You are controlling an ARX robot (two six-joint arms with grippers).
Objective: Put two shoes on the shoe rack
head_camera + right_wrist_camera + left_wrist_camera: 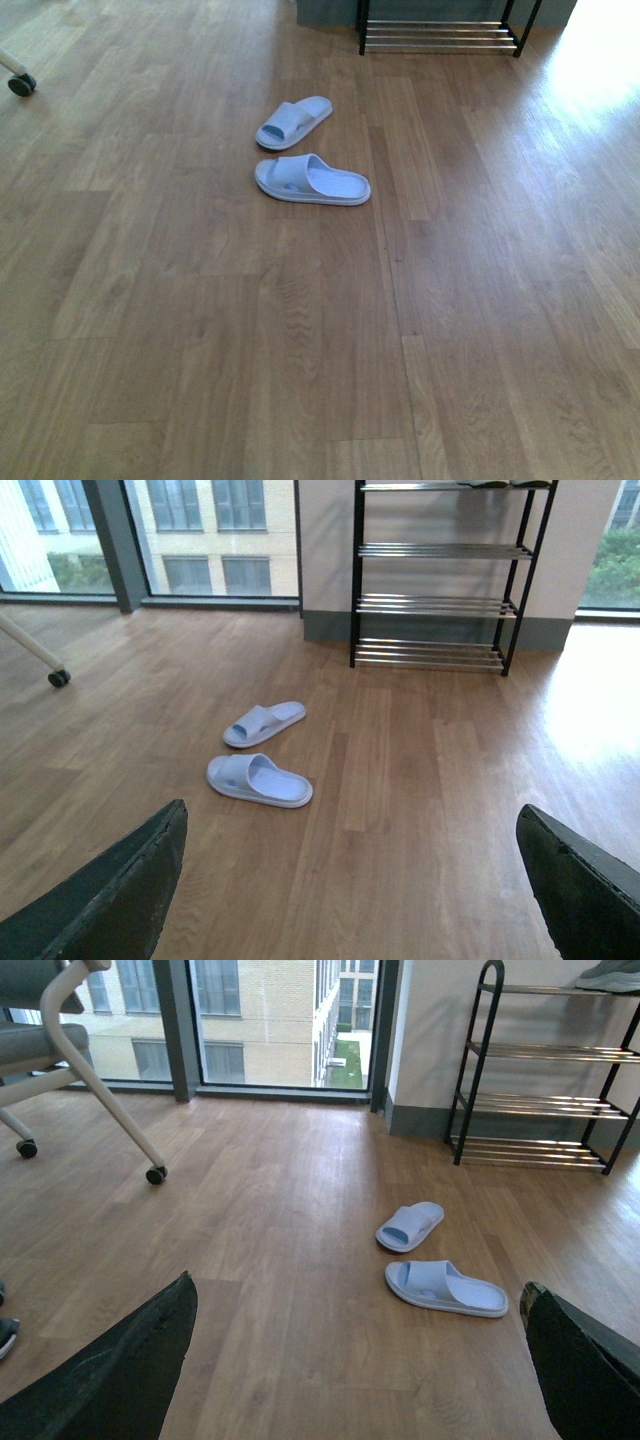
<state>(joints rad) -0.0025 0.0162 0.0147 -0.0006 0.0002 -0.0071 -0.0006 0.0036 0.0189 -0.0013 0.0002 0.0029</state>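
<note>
- The left gripper (358,1285) is spread wide. Its two dark fingers (130,1370) stand well apart with nothing between them, raised above the floor (280,1360).
- The right gripper (352,808) is spread just as wide, its fingers (110,900) far apart and holding nothing, also above the wood planks.
- The near slipper (312,181) lies ahead of both grippers, well apart from them. It is to the right of the left gripper and to the left of the right one. It is light blue, sits sole down on the floor and lies crosswise, with its strap end toward the robot's left.
- The far slipper (293,122) lies just beyond the near one, close to it but not touching. It is also sole down and is angled, with its heel pointing away and to the right.
- A chair (100,1080) with white legs on casters stands off to the left of the left gripper.
- The rack (435,605) stands far ahead of both grippers, past the slippers, against the wall. It has a black frame and chrome bar shelves.
- A grey shoe (610,975) sits on the rack's top tier, only partly in view.
- A window (270,1020) runs along the far wall, left of the rack.
</note>
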